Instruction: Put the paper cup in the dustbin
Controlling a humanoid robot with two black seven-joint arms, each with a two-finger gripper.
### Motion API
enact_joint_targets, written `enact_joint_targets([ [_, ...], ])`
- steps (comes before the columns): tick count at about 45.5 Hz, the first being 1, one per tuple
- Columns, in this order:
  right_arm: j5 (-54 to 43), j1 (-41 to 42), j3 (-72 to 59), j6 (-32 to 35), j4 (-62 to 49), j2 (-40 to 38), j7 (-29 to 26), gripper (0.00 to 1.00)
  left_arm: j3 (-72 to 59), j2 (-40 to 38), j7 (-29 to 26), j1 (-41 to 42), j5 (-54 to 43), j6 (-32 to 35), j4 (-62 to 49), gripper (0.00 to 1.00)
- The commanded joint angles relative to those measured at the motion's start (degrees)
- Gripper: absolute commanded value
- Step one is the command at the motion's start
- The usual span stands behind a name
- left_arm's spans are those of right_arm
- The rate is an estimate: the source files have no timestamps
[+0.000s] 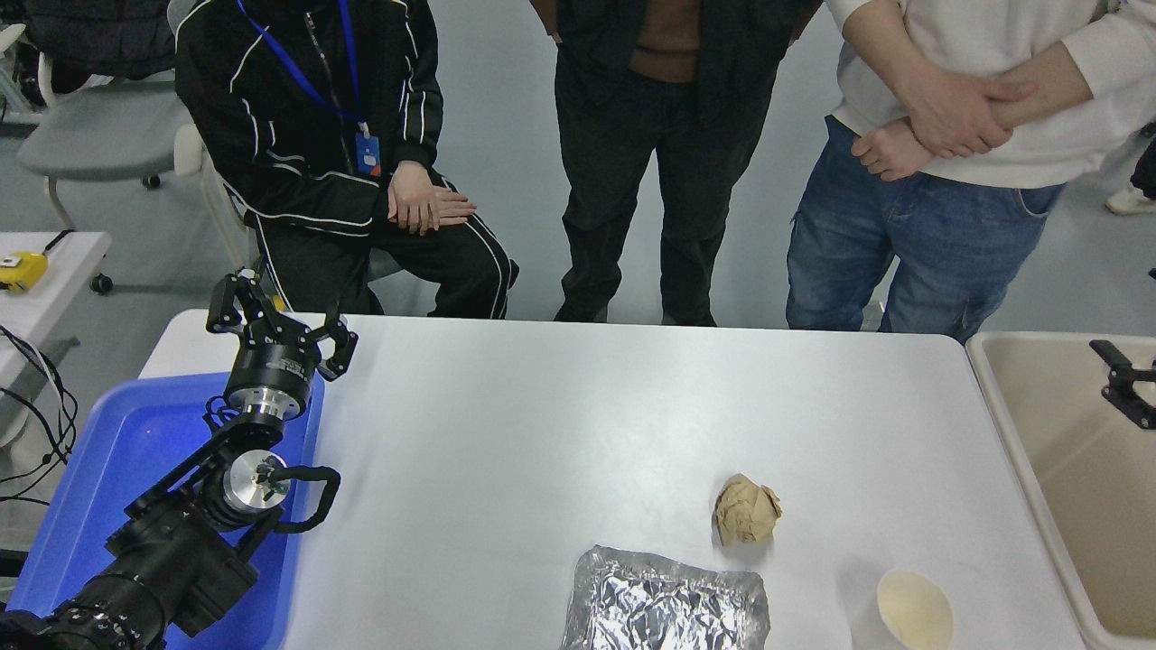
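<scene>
The paper cup (912,610) stands upright near the table's front right edge, white with a cream inside. The dustbin (1004,431) is a large beige tub against the table's right side, only partly in view. My right gripper (1127,386) shows only as a black piece at the right edge, over the dustbin's far part and well away from the cup. My left gripper (280,322) is parked at the left over the blue tray's far corner, open and empty.
A crumpled brown paper ball (747,510) and a crinkled silver foil tray (666,603) lie left of the cup. A blue plastic tray (108,451) sits under the left arm. Three people are at the table's far side.
</scene>
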Motion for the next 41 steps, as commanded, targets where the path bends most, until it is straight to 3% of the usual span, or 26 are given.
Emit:
enact_joint_targets([
  [1,-19.9,3.8,-4.8,-0.1,7.6,-5.8,0.3,1.0,0.0,0.0,0.0,0.0,-0.1,0.0,0.0,1.0],
  [24,-55.2,13.6,-5.8,-0.1,27.2,-8.9,0.5,1.0,0.0,0.0,0.0,0.0,0.0,0.0,0.0,1.0],
  [34,-75.4,17.0,-15.5,-0.3,40.6,-9.2,0.6,1.0,0.0,0.0,0.0,0.0,-0.1,0.0,0.0,1.0],
  [41,-80.0,15.9,-20.9,-0.9,42.2,-11.6,0.6,1.0,0.0,0.0,0.0,0.0,-0.1,0.0,0.0,1.0],
])
